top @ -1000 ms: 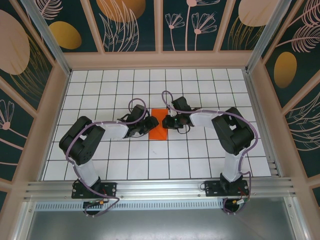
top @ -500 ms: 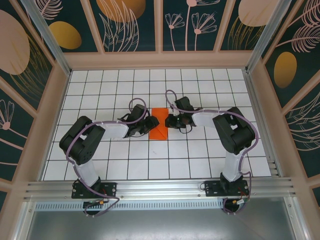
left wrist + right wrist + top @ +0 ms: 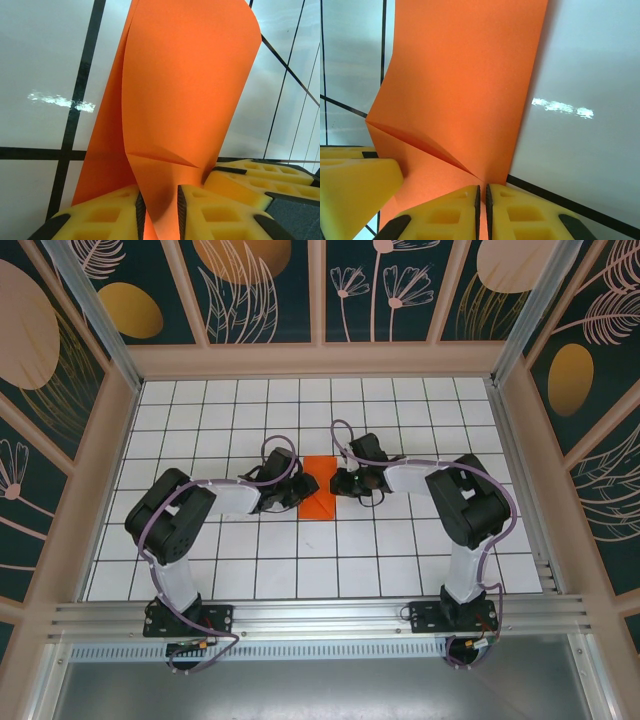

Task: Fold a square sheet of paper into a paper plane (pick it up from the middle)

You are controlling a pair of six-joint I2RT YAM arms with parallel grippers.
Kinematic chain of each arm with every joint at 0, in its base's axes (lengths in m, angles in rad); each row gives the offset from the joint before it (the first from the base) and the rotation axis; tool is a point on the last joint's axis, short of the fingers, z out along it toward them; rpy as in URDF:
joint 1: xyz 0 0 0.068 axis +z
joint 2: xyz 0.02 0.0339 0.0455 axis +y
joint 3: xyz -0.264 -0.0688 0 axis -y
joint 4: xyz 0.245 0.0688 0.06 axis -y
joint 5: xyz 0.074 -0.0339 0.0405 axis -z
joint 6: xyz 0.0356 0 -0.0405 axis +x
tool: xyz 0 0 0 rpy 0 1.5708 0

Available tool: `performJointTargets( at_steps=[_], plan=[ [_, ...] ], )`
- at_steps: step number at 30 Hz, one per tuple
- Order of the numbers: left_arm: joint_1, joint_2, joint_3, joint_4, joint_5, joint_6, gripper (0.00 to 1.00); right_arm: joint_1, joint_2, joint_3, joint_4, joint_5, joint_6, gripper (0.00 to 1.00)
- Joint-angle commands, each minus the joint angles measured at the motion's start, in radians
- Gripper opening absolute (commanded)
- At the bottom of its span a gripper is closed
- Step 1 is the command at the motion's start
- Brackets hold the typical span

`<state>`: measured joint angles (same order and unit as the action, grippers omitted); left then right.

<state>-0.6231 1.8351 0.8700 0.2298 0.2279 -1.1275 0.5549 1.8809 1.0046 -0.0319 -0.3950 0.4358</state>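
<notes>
- Orange paper sheet (image 3: 320, 496) sits partly lifted at the middle of the white gridded tabletop (image 3: 250, 570), between both hands;
- left hand (image 3: 159, 194) closing on its raised fold;
- right hand (image 3: 480, 189) part open at the opposite edge.

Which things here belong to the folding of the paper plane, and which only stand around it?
Belong to the job:
- orange paper
- left pincer, paper between its fingers
- right pincer, part open at the paper's edge

Only around it:
- white grid table, which bears the paper
- patterned walls
- metal rail at the near edge
</notes>
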Motion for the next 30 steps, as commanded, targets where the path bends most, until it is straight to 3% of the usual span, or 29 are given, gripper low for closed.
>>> performJointTargets(
  at_steps=[1,6,10,15,23,26,30],
  plan=[
    [-0.004,0.006,0.024,0.026,0.007,0.016,0.20,-0.002,-0.012,-0.017,0.013,-0.023,0.014,0.16],
    [-0.005,-0.018,0.017,0.028,-0.035,0.048,0.03,-0.043,-0.091,-0.018,0.014,-0.038,0.038,0.19],
    [-0.005,-0.061,0.026,-0.017,-0.084,0.100,0.00,-0.076,-0.197,-0.029,0.011,0.005,0.061,0.34],
    [-0.005,-0.190,0.060,-0.196,-0.215,0.207,0.00,-0.107,-0.320,-0.060,0.017,0.071,0.029,0.55],
    [-0.006,-0.370,0.172,-0.559,-0.548,0.403,0.00,-0.125,-0.481,-0.124,0.041,0.176,-0.040,0.76],
    [-0.008,-0.380,0.224,-0.691,-0.724,0.458,0.00,-0.131,-0.514,-0.137,0.040,0.196,-0.038,0.84],
    [-0.018,-0.325,0.299,-0.865,-0.967,0.478,0.00,-0.133,-0.537,-0.148,0.030,0.217,-0.025,0.86]
  ],
)
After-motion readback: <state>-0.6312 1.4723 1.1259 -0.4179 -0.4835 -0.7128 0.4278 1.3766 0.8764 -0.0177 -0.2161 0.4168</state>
